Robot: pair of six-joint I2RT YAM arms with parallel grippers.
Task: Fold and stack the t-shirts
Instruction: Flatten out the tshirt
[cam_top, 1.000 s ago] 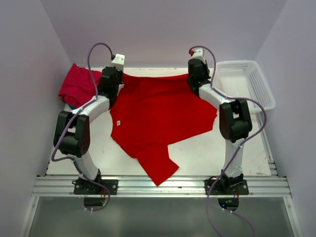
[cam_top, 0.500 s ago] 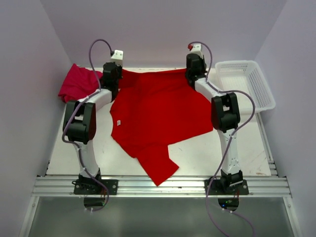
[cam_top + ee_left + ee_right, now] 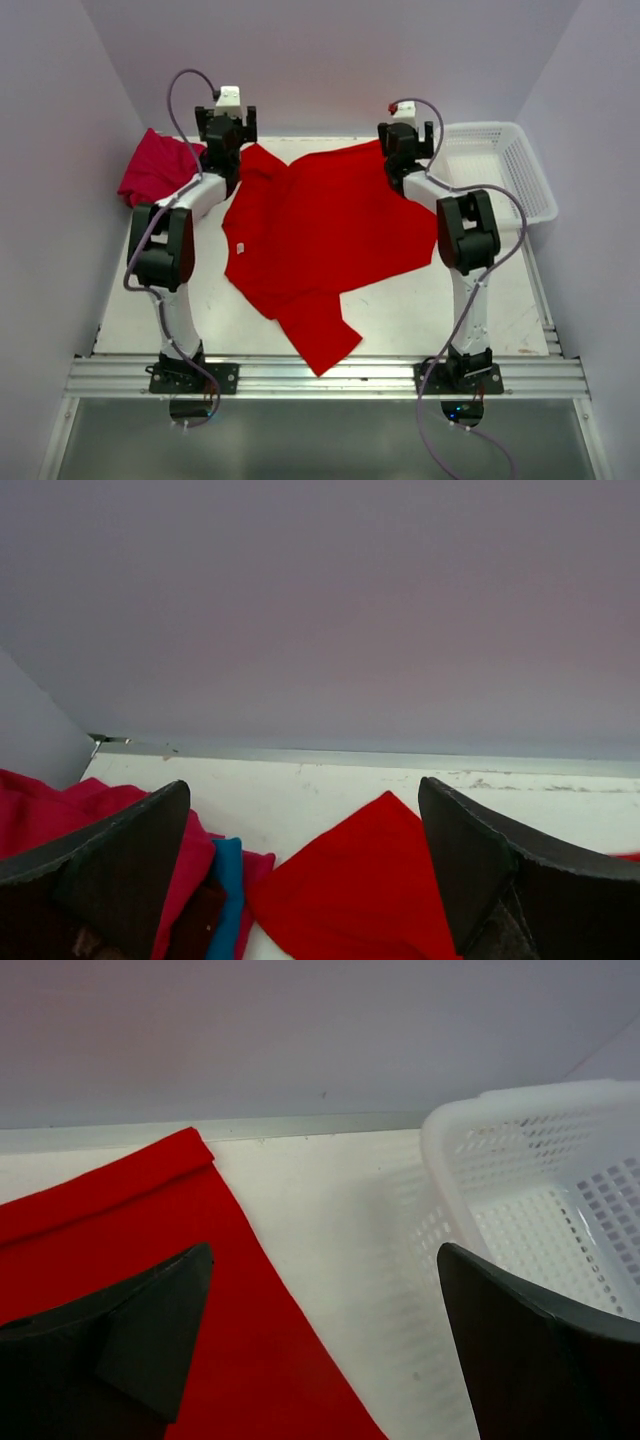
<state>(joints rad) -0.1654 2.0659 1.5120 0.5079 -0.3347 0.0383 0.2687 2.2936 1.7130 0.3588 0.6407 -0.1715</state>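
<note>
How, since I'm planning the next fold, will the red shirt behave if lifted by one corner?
Probably floppy: the red t-shirt lies flat with overlapping folds, so it would likely sag. Pushed, it would probably bunch on the table rather than slide whole.

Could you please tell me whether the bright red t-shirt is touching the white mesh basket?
Apart. The right wrist view shows a strip of bare white table between the edge of the red t-shirt and the wall of the basket.
</note>
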